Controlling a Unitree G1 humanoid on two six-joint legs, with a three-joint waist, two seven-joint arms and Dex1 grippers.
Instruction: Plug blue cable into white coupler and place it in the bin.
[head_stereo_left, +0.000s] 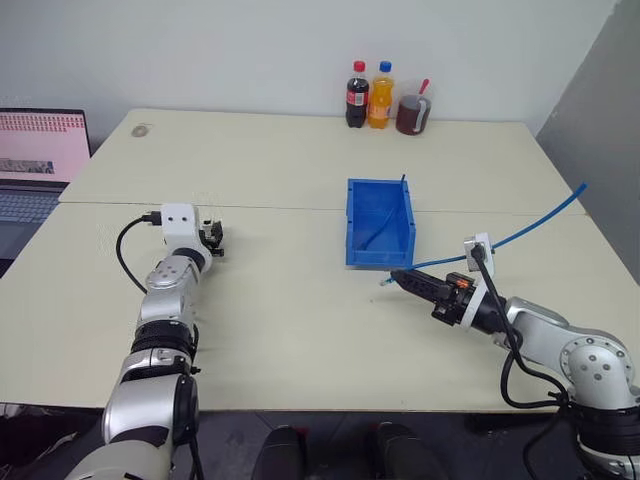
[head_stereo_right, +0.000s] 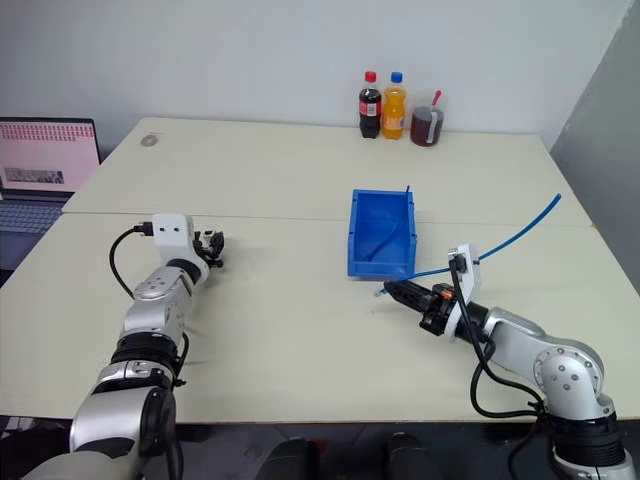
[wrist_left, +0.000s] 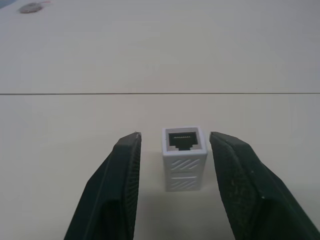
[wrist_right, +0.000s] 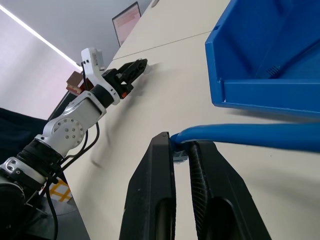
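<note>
Left wrist view puts the coupler (wrist_left: 184, 158) on the table (wrist_left: 160, 50), standing square between my left fingers (wrist_left: 115, 190), socket facing up; there is a clear gap on each side, so the left gripper (wrist_left: 175, 142) is open around it and not yet gripping. From the head camera that left gripper (head_stereo_left: 212, 238) sits on the left half of the table, well apart from the bin (head_stereo_left: 380, 222). My right gripper (head_stereo_left: 398, 278) is just in front of the bin's low lip, and its wrist camera shows the right fingers (wrist_right: 155, 200) closed on the cable (wrist_right: 250, 134) close to its end (the clear plug itself sticks out past the fingertips). The cable runs off to the right and past the table's edge; a second stretch of blue lies inside the bin. I judge the step in hand to be picking up the coupler, with nothing plugged yet. Next I would close the left fingers squarely on the coupler's sides without tipping it, lift it, then bring both hands together with socket and plug in line.
</note>
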